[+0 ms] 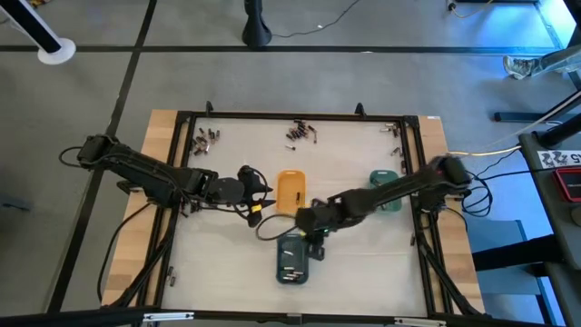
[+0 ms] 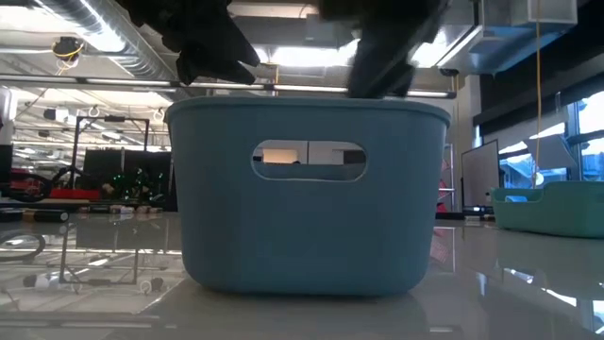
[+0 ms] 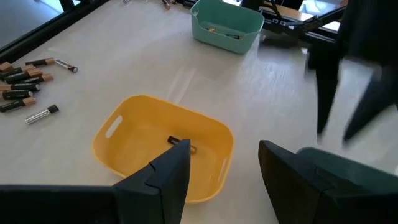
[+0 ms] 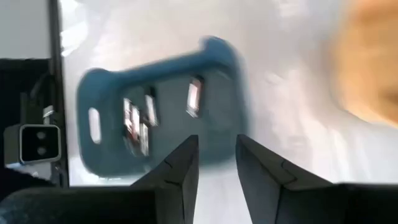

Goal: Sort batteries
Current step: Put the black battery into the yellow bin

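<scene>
Your right hand [image 4: 216,163] hangs above the slate-blue tray [image 4: 161,106], fingers slightly parted, empty. Batteries [image 4: 138,121] lie inside that tray. Your left hand [image 3: 221,171], open and empty, waits beside the orange tray [image 3: 163,146].

Small dark-and-silver batteries [image 1: 301,133] lie in loose clusters along the table's far edge.

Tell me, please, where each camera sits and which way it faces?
High: overhead, looking down; both arms.
Low: tabletop, facing the slate-blue plastic tray.
Left wrist: past the left hand to the oblong orange plastic tray.
Right wrist: right hand above the blue tray's batteries.
High and wrist views share both trays.
</scene>
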Motion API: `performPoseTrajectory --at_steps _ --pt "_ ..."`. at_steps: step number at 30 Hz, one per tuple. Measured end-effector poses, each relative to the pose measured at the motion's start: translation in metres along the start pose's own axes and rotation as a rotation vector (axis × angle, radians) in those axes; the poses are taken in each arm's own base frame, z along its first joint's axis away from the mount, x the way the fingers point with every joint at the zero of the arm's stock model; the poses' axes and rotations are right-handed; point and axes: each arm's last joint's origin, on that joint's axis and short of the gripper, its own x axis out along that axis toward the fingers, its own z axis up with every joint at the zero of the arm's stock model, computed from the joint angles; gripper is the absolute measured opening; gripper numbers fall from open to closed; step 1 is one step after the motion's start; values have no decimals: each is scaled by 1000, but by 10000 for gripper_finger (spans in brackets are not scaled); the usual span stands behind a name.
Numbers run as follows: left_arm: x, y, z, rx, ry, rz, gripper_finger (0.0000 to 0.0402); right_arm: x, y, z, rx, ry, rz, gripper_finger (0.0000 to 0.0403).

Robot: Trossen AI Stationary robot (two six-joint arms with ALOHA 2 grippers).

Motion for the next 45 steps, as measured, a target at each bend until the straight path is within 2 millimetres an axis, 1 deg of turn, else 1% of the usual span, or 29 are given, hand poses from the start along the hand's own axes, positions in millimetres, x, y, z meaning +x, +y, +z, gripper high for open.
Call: performPoseTrajectory --at_steps 1,3,7,11,14,17,19,24,26,29,31,33,35,37,41,45 --pt "0 0 0 2 3 1 180 -13 1 -4 14 -1 -29 108" --pt "0 0 -1 4 9 3 180 -36 4 -18 49 31 -116 108" --pt "0 0 -1 9 7 3 180 -77 10 -58 165 109 -347 108" --pt "0 0 -1 26 6 3 180 -107 14 -96 384 224 -526 108" --pt "0 0 0 36 1 2 180 -119 19 -113 560 239 -603 108" --pt "0 0 1 44 -6 5 180 -117 20 -127 698 227 -628 108" --pt "0 0 1 43 -7 5 180 -110 17 -140 771 275 -675 108" --pt "0 0 0 45 -6 4 180 -83 -1 -182 956 451 -876 108" --pt "0 0 0 46 -5 4 180 -68 -9 -196 1050 510 -906 108" --pt "0 0 0 48 0 5 180 -43 -23 -217 1083 587 -856 108" --pt "0 0 0 48 0 5 180 -26 -32 -229 1090 593 -760 108" --pt "0 0 0 48 0 5 180 -13 -38 -238 1123 575 -669 108" --pt "0 0 0 43 1 6 180 -9 -43 -243 1172 550 -651 108" --pt "0 0 -1 34 4 7 180 -10 -45 -245 1197 526 -671 108" --pt "0 0 -1 33 5 9 180 -17 -47 -246 1203 462 -684 108" --pt "1 3 0 24 2 20 180 -27 -45 -251 1217 384 -692 108"
